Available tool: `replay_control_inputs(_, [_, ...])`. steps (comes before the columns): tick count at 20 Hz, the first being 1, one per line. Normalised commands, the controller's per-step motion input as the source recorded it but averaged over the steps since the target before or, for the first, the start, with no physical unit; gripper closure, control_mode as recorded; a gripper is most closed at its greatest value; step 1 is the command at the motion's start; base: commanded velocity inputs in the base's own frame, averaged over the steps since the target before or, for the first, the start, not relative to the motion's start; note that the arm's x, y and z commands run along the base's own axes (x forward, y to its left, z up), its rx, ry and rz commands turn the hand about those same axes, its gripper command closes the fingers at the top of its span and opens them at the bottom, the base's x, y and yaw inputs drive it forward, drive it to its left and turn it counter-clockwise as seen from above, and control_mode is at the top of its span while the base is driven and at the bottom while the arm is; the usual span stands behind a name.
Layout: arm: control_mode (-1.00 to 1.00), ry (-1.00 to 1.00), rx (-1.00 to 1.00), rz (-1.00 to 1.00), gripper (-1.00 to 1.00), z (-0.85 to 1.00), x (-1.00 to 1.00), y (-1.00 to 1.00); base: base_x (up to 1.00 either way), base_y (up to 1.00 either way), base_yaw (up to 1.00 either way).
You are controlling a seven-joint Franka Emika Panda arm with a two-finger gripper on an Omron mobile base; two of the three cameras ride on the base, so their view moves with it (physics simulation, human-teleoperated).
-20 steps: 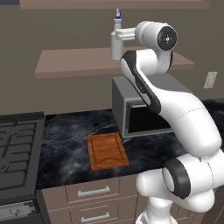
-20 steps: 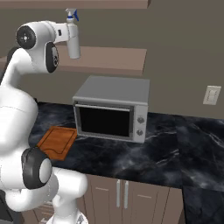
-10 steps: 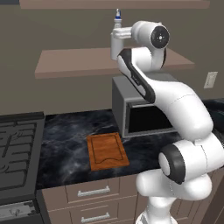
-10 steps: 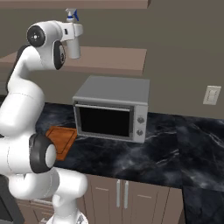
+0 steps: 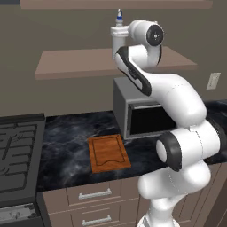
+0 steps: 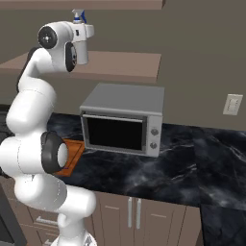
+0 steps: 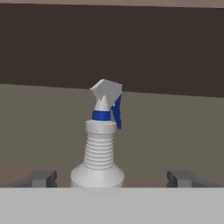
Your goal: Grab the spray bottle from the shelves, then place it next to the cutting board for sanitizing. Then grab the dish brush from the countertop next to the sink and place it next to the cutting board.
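Left base view: microwave (image 5: 146, 117) beside cutting board (image 5: 107, 153)

You are seeing the top and white body of the spray bottle (image 5: 119, 14) in the left base view. In the hand view, the bottle's base is being cut off at the bottom. In the right base view, the arm is hiding most of the cutting board (image 6: 71, 153). The stove (image 5: 17, 150) is running off the left edge of the left base view.
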Motion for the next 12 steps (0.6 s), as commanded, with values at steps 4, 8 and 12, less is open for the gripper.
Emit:
replay_control_inputs(4, [-1.0,-0.01,0.0,0.0,-1.0,0.0,0.41,0.09,0.0,0.0,0.0])
replay_control_inputs(8, [-1.0,0.0,0.0,0.0,-1.0,0.0,0.26,0.11,0.0,0.0,0.0])
replay_control_inputs(12, [-1.0,0.0,0.0,0.0,-1.0,0.0,0.23,0.02,0.0,0.0,0.0])
